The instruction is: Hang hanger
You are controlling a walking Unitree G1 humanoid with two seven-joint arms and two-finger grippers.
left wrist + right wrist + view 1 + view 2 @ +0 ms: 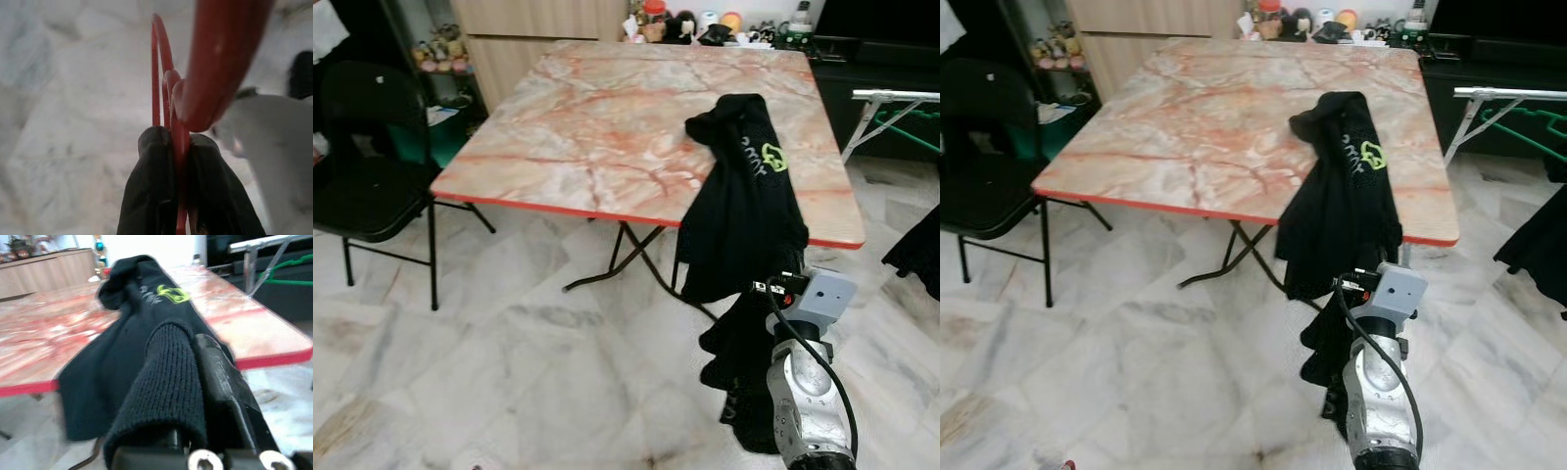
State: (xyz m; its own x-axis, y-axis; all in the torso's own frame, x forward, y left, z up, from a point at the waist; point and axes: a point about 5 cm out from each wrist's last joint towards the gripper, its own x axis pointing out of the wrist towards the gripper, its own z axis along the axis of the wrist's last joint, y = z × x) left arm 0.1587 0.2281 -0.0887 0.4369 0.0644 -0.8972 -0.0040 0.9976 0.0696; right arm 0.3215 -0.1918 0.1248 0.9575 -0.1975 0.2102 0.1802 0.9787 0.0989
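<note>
The left pincer (pixel 178 196) is clamped on a red hanger (pixel 168 98) above the marble floor (pixel 73 98), evidently kept ready for hanging. The right pincer (pixel 195 396) grips the ribbed cuff of a black garment (pixel 744 196), which drapes over the bench (pixel 587 127) edge, probably so it can be drawn clear. A drying rack (pixel 891 103) stands beyond the bench.

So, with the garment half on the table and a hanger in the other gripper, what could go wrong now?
The right gripper pinches only the ribbed cuff of the black garment, so the cloth may slip out or slide off the table edge. The left gripper clamps the thin red hanger by its edge; it could twist in the grip.
</note>
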